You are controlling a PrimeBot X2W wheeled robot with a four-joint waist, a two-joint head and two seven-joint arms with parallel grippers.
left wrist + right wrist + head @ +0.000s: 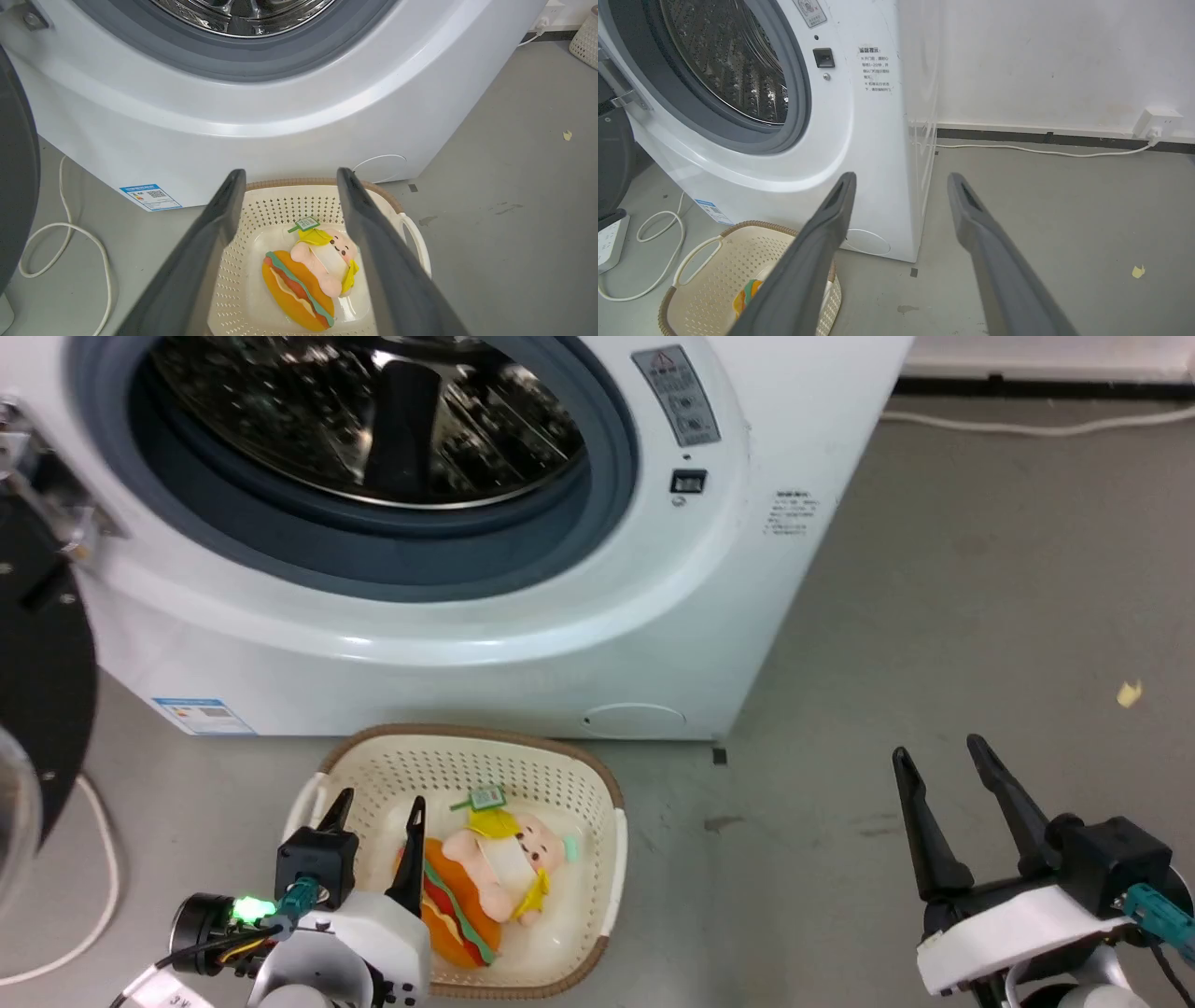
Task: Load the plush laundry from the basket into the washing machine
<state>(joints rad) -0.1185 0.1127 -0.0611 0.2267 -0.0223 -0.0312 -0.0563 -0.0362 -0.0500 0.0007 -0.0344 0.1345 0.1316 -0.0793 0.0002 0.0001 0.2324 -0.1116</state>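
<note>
The plush laundry (485, 877), a pink-faced doll in yellow on an orange-and-green hot-dog plush, lies in the cream basket (560, 775) on the floor before the washing machine (560, 644). The washer's door is open and its steel drum (373, 411) is bare. My left gripper (378, 803) hangs open above the basket's left half, fingers astride the plush (308, 275) in the left wrist view, clear of it. My right gripper (936, 754) stands open over bare floor to the right, holding nothing. In the right wrist view the basket (700, 280) sits at lower left.
The black-rimmed door (42, 691) stands swung out at the left. A white cable (60, 233) loops on the floor beside it, near a power strip (609, 233). Grey floor (980, 616) spreads to the right, with a small yellow scrap (1129, 693).
</note>
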